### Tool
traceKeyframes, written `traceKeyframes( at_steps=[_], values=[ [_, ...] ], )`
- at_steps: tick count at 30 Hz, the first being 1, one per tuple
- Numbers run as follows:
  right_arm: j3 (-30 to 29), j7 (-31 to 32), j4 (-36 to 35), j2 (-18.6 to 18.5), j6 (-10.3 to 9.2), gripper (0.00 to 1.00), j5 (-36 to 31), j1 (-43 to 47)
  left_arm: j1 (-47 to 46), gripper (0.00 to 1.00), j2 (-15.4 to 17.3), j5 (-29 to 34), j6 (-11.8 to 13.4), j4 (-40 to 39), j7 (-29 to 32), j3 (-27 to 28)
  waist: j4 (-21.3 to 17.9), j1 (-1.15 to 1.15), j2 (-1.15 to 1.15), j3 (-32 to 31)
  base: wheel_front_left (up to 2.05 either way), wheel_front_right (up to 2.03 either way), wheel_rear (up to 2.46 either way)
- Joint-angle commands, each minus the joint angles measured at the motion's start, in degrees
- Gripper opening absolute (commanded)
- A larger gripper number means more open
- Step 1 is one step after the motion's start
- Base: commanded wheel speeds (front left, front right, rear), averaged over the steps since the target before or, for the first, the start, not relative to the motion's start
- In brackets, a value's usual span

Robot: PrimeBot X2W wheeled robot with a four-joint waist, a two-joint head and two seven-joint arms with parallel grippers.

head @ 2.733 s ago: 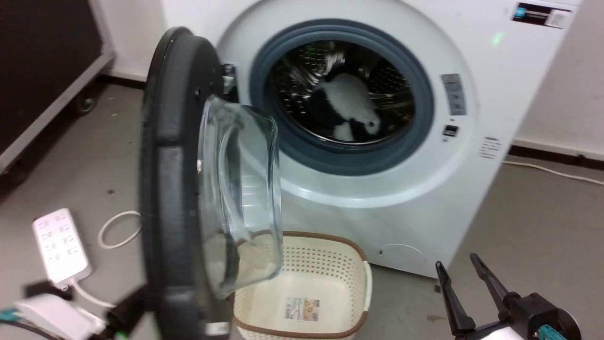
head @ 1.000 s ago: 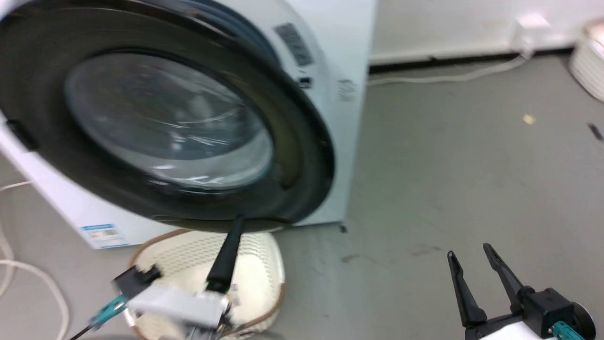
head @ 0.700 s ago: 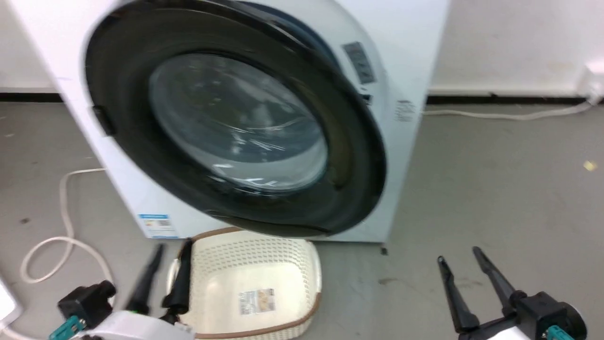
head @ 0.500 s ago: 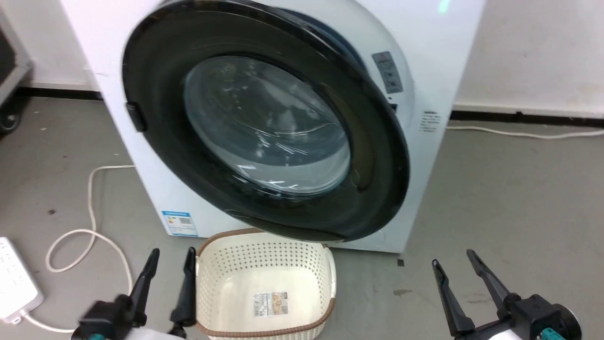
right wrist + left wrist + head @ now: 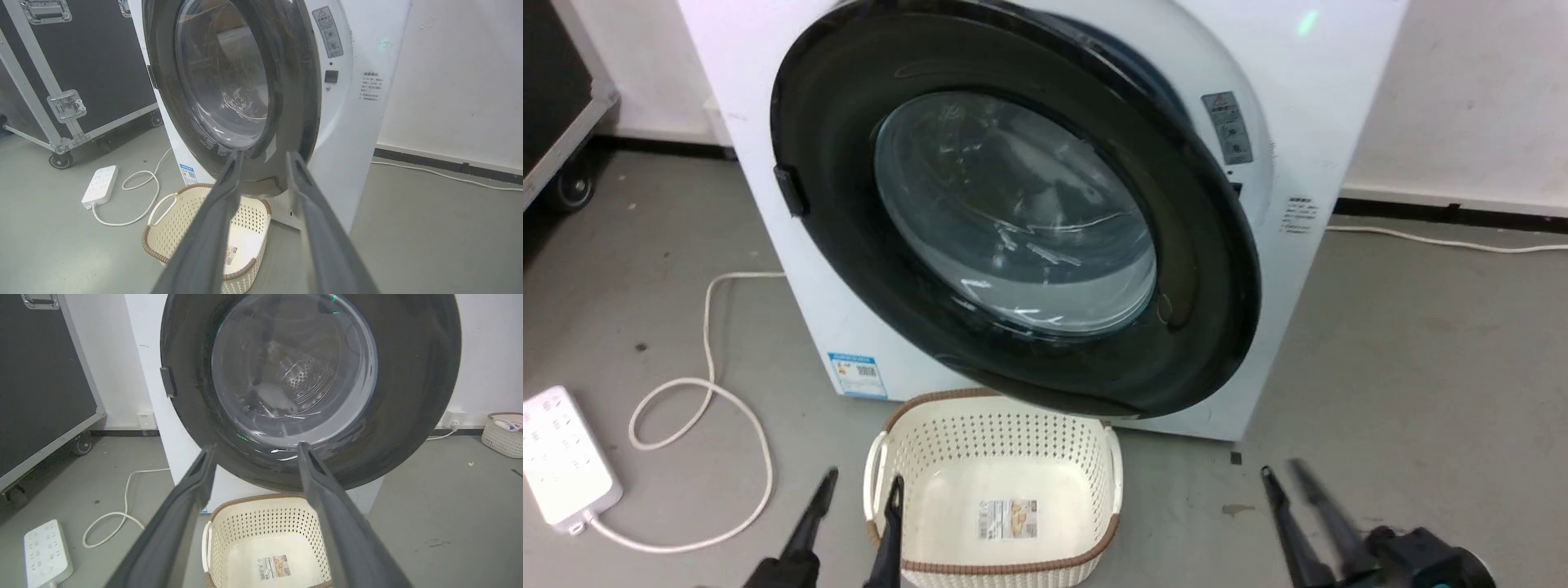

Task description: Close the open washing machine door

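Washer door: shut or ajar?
Slightly ajar. The washing machine door covers the opening, but the grey seal shows past its upper right edge. Latched: cannot tell.

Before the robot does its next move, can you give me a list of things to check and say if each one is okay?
1. Washing machine door covers the round opening: ok.
2. Door clicked shut against the washing machine: cannot tell; its right edge seems to stand off a little.
3. Left tool open, empty, away from the door: ok.
4. Right tool partly open, empty: ok.
5. Basket sits lower than the door's rim, not blocking it: ok.
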Motion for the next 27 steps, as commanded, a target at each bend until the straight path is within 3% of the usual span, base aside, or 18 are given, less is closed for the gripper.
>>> traceKeyframes(
  at_steps=[1,5,11,19,27],
  values=[
    [1.14,-0.25,-0.19,-0.77,0.05,0.00,0.04,-0.71,-0.02,1.00,-0.14,-0.18,-0.62,1.55,-0.30,0.29,0.74,0.00,0.00,0.88,0.00,0.00,0.00],
    [6.42,-0.20,0.63,-3.97,0.05,0.00,-0.20,-4.89,-1.53,1.00,-0.80,0.17,-1.60,3.84,-0.30,0.20,2.17,0.00,0.00,3.65,0.00,0.00,0.00],
    [11.44,1.55,2.05,-10.60,0.05,0.00,4.74,-16.19,-5.25,1.00,-2.76,0.65,-1.73,4.12,-0.30,0.09,5.62,0.00,0.00,9.31,0.00,0.00,0.00],
    [14.21,5.71,7.81,-20.40,0.05,0.00,13.76,-30.97,-9.51,1.00,-4.71,1.39,-1.52,3.68,-0.30,-1.84,10.27,0.00,0.00,15.21,0.00,0.00,0.00],
    [13.65,7.63,14.19,-25.54,0.05,0.00,20.92,-39.44,-11.17,1.00,-5.39,0.40,-0.79,2.68,-0.30,-2.91,12.81,0.00,0.00,17.97,0.00,0.00,0.00]
  ],
)
